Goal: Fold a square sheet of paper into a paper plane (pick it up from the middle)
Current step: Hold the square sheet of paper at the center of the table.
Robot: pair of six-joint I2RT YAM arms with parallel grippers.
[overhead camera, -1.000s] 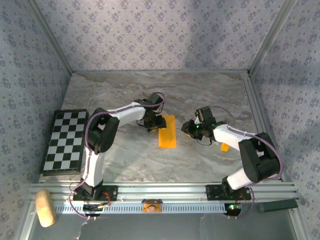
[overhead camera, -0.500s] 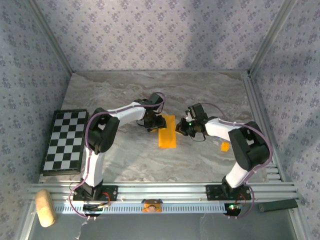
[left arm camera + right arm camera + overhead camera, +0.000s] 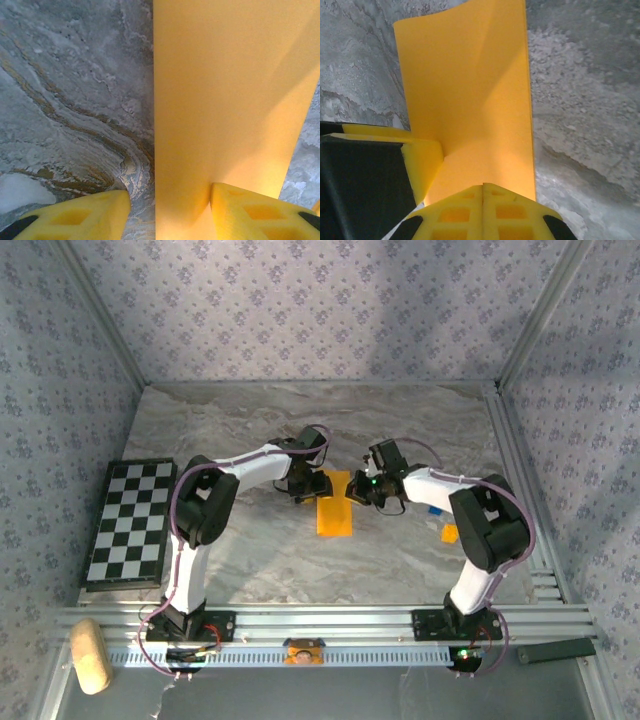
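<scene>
The square sheet of paper, orange-yellow, lies mid-table folded into a long narrow rectangle with flat ends, not a pointed paper plane. My left gripper stands at its far left corner, half open. In the left wrist view one finger rests on the paper and the other sits on the bare marble. My right gripper is at the far right corner. Its fingers are shut tight together over the paper, with nothing seen between them. The left gripper's finger shows beside them.
A black-and-white chequered board lies at the table's left edge. A tiny orange bit sits left of the right arm's elbow. A tan block lies below the front rail at the left. Metal rails run along the right side.
My right gripper has swung left from the open table to the paper's far right corner and has shut. The left arm and the paper have stayed put.
</scene>
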